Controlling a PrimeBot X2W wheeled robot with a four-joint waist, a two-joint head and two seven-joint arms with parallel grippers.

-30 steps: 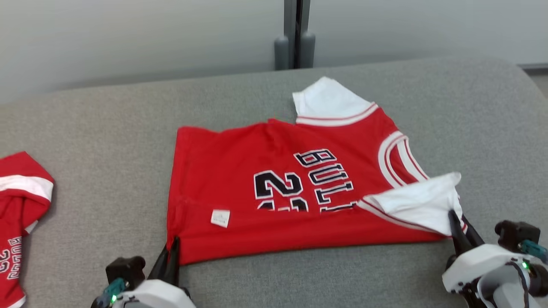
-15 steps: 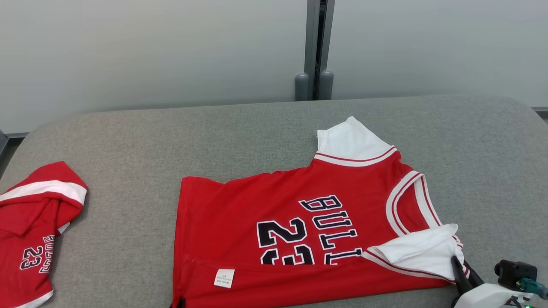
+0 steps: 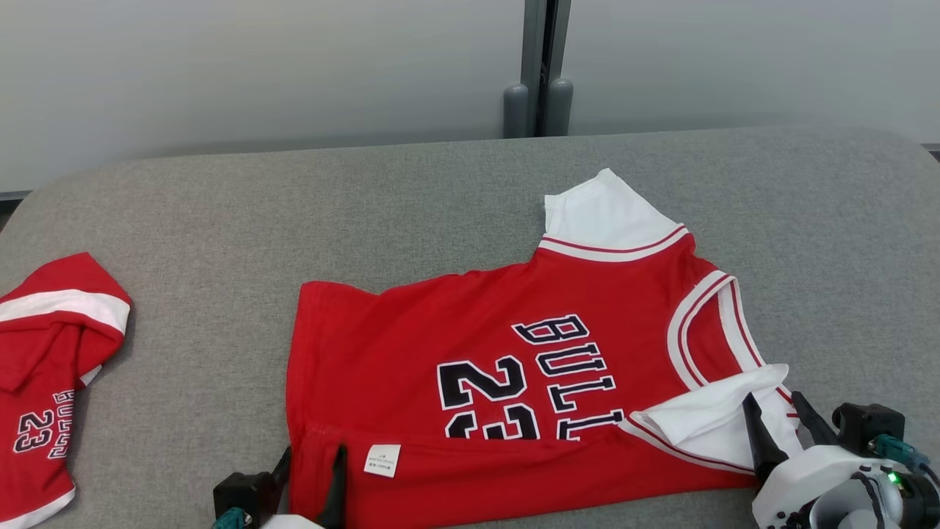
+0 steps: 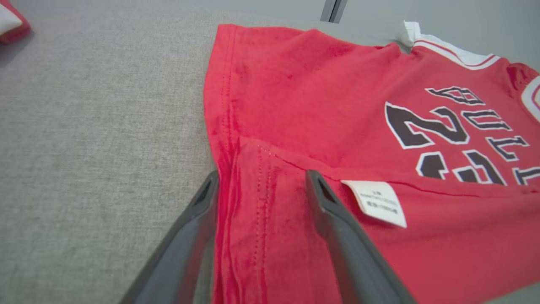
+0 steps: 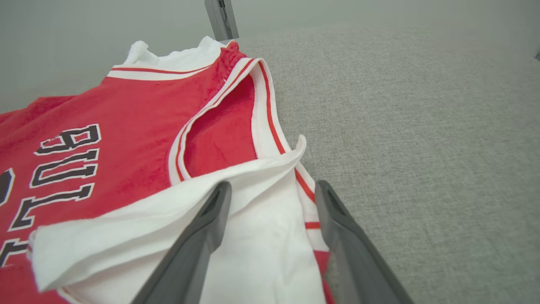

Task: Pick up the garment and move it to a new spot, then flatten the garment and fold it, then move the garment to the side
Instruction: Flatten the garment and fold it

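A grey fabric-covered bench point(image 3: 183, 220) is seen before a pale wall point(image 3: 220, 66) with a dark post point(image 3: 542, 59) at the top centre of the head view. The red garment point(image 3: 477, 330), printed with "BULLS" and "23", is spread across the lower middle of the frame, its collar toward the right. Its near edge is folded over, so that a white label point(image 3: 382, 461) is shown. One white sleeve point(image 3: 598, 213) is laid toward the top, and the other sleeve point(image 3: 705, 419) is folded over at the lower right.

At the bottom edge, the left gripper point(image 3: 312, 477) is placed at the folded hem corner with jaws apart, straddling the cloth edge. At the lower right, the right gripper point(image 3: 772, 411) is held over the folded sleeve, jaws likewise apart. A second red garment point(image 3: 44, 367) is crumpled at the left edge.
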